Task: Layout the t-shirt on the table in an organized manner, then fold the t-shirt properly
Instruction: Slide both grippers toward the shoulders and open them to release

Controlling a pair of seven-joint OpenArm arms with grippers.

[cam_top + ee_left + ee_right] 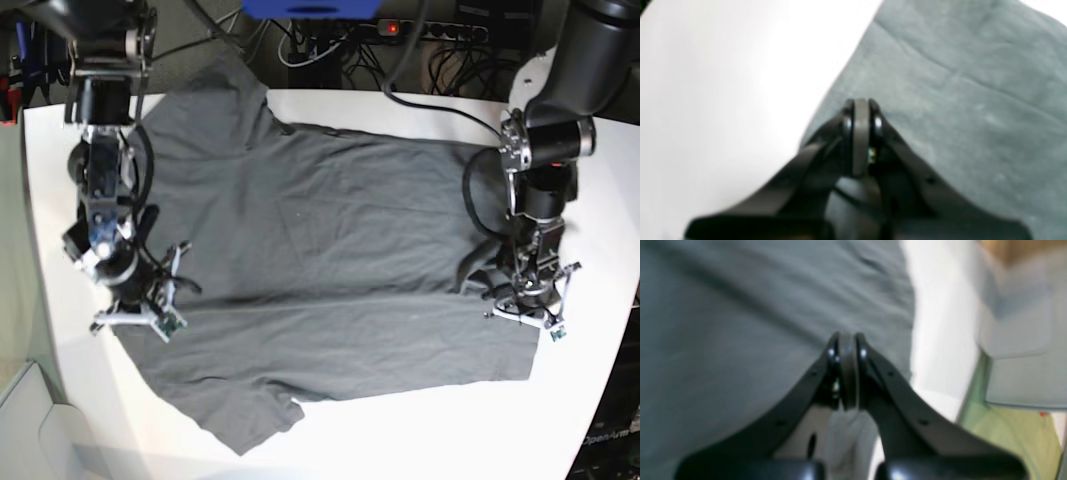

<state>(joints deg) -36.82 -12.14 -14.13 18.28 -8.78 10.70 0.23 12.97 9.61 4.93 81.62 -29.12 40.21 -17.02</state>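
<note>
Left wrist view, blurred: the left hand (861, 110) has its jaws pressed together with a strip of grey cloth pinched between them, at the shirt (957, 100) edge; bare white table (723, 83) lies beside it.

Right wrist view, also blurred: the right hand (846, 343) is closed the same way on the shirt's edge, near the table rim.

Base view: the shirt lies spread flat across the table, one sleeve reaching the far edge. Both hands' fingertips are hidden from above.

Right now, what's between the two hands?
Base view: only the spread t-shirt lies between the left hand and right hand; nothing else sits on that stretch.
</note>
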